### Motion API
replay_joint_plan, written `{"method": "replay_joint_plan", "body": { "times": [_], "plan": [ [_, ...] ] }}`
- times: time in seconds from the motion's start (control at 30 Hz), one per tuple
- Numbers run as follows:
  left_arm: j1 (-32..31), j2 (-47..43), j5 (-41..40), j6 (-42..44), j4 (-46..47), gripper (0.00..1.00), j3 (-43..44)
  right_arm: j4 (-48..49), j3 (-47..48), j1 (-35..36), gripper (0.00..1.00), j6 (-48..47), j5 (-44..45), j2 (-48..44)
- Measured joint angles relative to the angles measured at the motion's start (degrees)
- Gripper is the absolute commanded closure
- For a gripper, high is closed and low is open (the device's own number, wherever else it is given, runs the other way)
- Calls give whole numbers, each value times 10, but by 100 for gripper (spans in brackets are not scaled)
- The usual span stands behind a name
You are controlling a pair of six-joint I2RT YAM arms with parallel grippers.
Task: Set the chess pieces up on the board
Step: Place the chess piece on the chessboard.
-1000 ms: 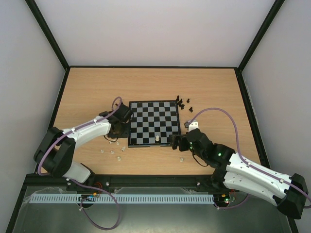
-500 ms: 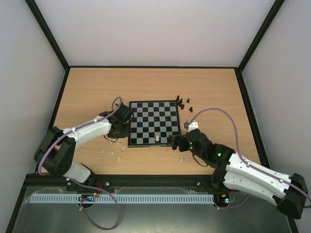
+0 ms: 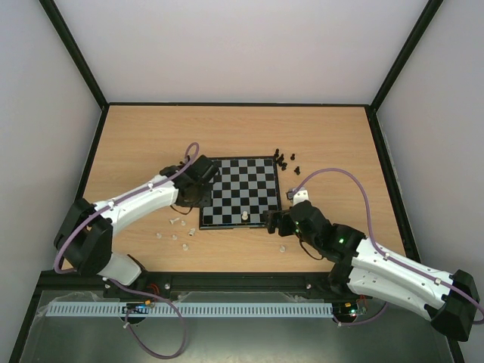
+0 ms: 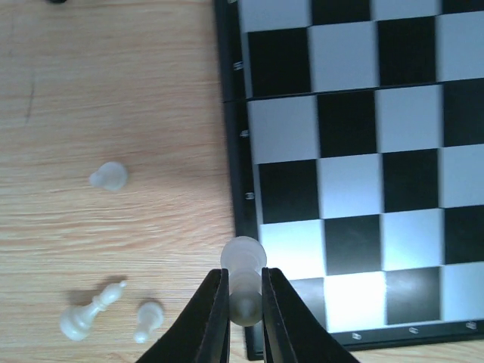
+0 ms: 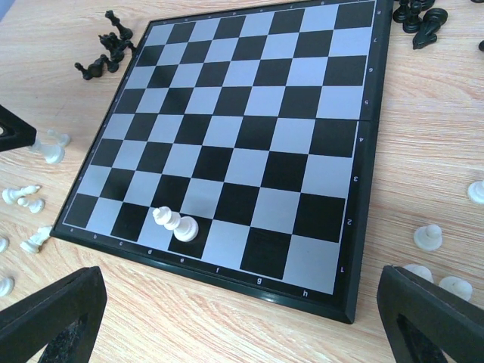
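Near right: the right gripper hangs just off the board's near right corner, jaws spread wide with nothing between them.
Near left: the left gripper is pinched shut on a small cream-white round-headed piece. It holds it at the left border of the flat square chessboard of dark and pale checks, towards its near left corner.
Done so far: one lone cream-white piece is on the board's near row; it is upright.
Left to do: almost everything, by my judgement; the setup has barely begun.
Count, white: the loose cream-white pieces lie on the pale wooden table. From above, about six lie left of the board. In the right wrist view, four lie by its near right corner. The full total is unsure.
Count, black: none are on the board. The black pieces sit in two bunches off the far corners, too crowded to count.
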Motion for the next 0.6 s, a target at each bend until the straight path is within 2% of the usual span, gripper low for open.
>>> {"method": "replay_joint_plan", "body": {
  "times": [0.6],
  "plan": [
    [-90, 37, 0, -5, -24, 98, 77, 0, 0, 0, 1, 0, 9, 0]
  ]
}}
